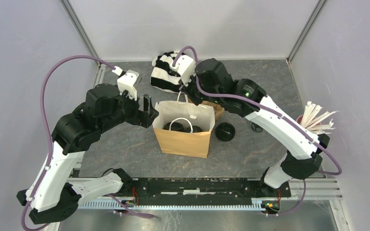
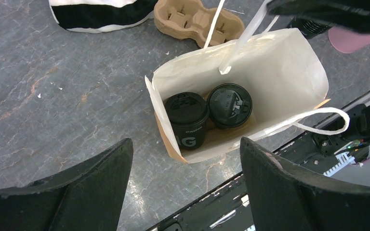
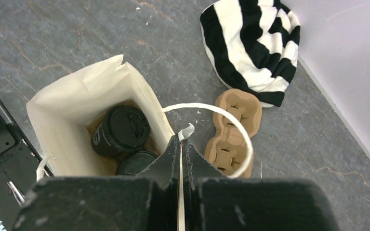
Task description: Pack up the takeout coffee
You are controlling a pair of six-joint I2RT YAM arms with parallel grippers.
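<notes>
**Already in the bag: both coffee cups, one straw pinched**

Inside the brown paper bag (image 1: 182, 140), the two black coffee cups (image 2: 187, 118) stand upright on the bottom, side by side and touching, with their flat black lids on. The bag stands open-mouthed in the middle of the table (image 1: 120, 144).

The left gripper (image 1: 149, 111) hangs just beside the bag's left wall with its fingers (image 2: 101, 192) spread wide and nothing between them. From its wrist camera the cups lie below and between the two fingertips, well apart from both.

The right gripper (image 3: 180, 144) sits above the bag's far rim, and its fingers are pressed together on a white paper-wrapped straw. The bag handle on that side bows out over the carrier and a short end of the straw pokes up past the tips. The cups lie below and to the left of these fingers, behind the bag wall. The bag's other handle (image 2: 318, 113) stands up from the near rim.

A brown moulded-cardboard cup carrier (image 3: 231, 130) lies flat just behind the bag, with a black-and-white striped cloth (image 1: 166, 72) bunched beyond it. A black round object (image 1: 225, 131) rests on the table just right of the bag. A pink cup (image 1: 301, 118) of white sticks stands at the far right, partly hidden by the right arm.
</notes>
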